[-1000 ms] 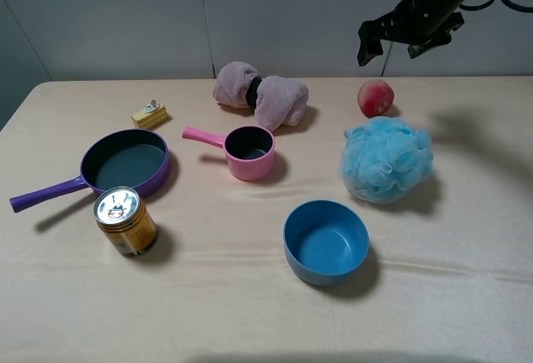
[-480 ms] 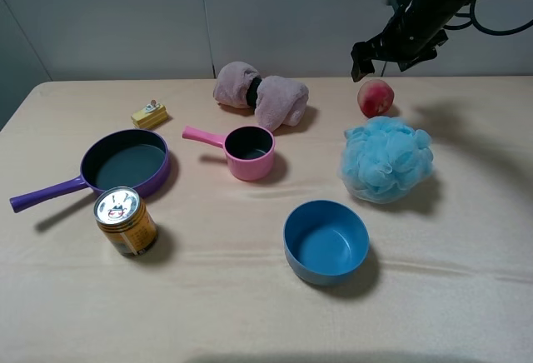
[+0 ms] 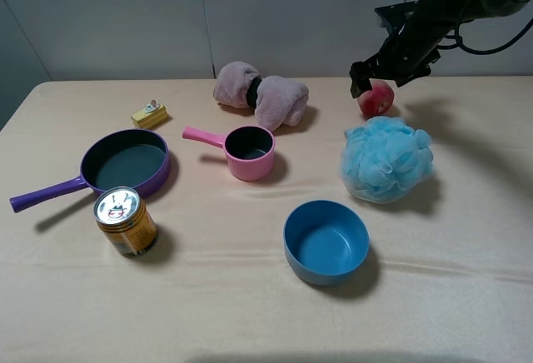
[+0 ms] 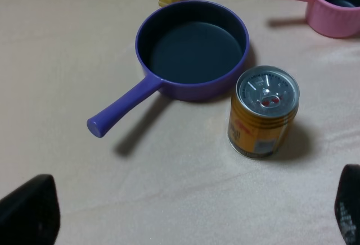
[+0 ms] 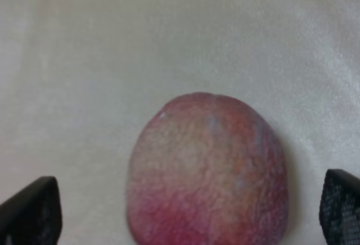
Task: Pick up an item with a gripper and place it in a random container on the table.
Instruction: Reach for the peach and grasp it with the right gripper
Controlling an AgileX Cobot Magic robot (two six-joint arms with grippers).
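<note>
The red-pink peach (image 3: 376,99) rests on the beige table (image 3: 250,296) at the back right. In the right wrist view the peach (image 5: 208,172) fills the middle. My right gripper (image 3: 376,80) is open and hangs just over the peach, its black fingertips (image 5: 31,214) on either side of the fruit without touching it. The pink saucepan-shaped cup (image 3: 248,152) stands near the table's middle, empty, its handle pointing left; it also shows in the left wrist view (image 4: 332,6). My left gripper (image 4: 185,222) is open above the table's left part, out of the exterior high view.
A fluffy blue bath sponge (image 3: 386,160) lies just in front of the peach. A blue bowl (image 3: 326,241) stands at the front middle. A purple pan (image 3: 125,163), an orange can (image 3: 125,221), a yellow block (image 3: 149,114) and a pink cloth bundle (image 3: 261,95) lie to the left.
My right gripper has come down and slightly left from above the table's back edge onto the peach. Nothing else has moved.
</note>
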